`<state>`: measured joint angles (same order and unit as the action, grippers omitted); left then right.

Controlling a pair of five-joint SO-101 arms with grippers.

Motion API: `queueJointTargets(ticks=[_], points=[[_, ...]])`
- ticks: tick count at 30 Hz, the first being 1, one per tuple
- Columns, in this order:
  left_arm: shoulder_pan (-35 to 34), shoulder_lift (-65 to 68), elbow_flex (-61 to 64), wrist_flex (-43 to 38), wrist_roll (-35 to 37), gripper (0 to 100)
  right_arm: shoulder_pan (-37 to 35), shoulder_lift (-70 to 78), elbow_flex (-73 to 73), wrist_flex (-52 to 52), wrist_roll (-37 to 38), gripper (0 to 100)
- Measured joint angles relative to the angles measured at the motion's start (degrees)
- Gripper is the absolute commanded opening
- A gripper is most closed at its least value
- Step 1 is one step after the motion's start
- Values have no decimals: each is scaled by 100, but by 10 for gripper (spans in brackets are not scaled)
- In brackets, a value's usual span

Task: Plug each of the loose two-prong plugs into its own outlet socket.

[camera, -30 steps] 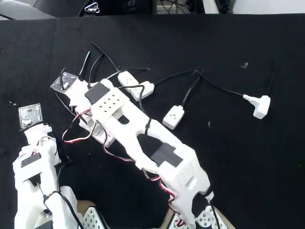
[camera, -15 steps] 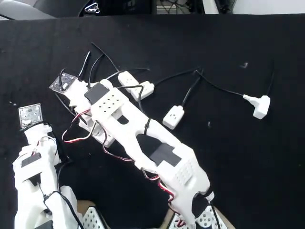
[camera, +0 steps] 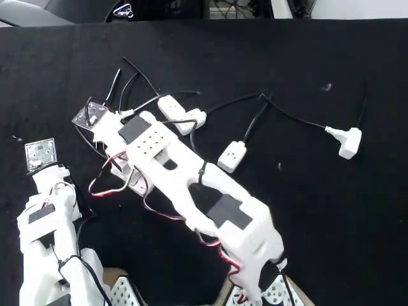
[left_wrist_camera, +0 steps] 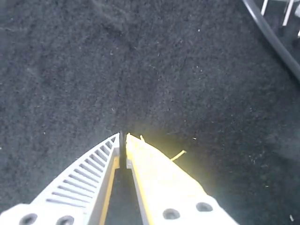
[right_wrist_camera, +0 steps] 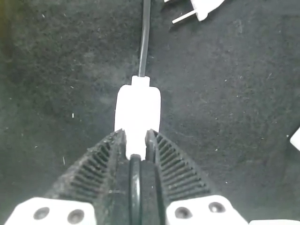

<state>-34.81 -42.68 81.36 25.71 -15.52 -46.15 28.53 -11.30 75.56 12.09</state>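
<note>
Black bench [camera: 306, 210], white everything else, so here's the layout going across. Far left, the left arm [camera: 44, 223] sits by the near edge, and its hand [left_wrist_camera: 123, 138] is pinched together with nothing in it, tips over bare bench.

Next over, the right arm [camera: 191, 185] stretches diagonally across toward the left side of the bench. Its hand [right_wrist_camera: 135, 136] is clamped on one end of a white connector [right_wrist_camera: 137, 108], which lies flat on the bench with a black cord [right_wrist_camera: 144, 37] running straight out of its other end. Can't tell from here if that piece is a plug or a socket, since the gripped end is hidden. A two-prong plug [right_wrist_camera: 206, 7] lies a bit beyond it, prongs bare.

Just right of that arm's wrist, two white blocks [camera: 171, 105] lie side by side in a tangle of cords. Further right there's a single socket [camera: 232, 156] face up, on its own. Way off on the right, well apart from all that, a far plug [camera: 349, 141], already in a socket, lies at the end of a long thin cord
</note>
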Motion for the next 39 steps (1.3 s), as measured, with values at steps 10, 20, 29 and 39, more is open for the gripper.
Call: queueJointTargets(ticks=[10,20,29,39], points=[[0,0,0,0,0,30,-18,-149,167,-369,88,11],[0,0,0,0,0,30,-18,369,-404,-62,123,11],[0,0,0,0,0,30,-9,88,352,-668,132,11],[0,0,0,0,0,30,-9,79,466,-651,132,11]])
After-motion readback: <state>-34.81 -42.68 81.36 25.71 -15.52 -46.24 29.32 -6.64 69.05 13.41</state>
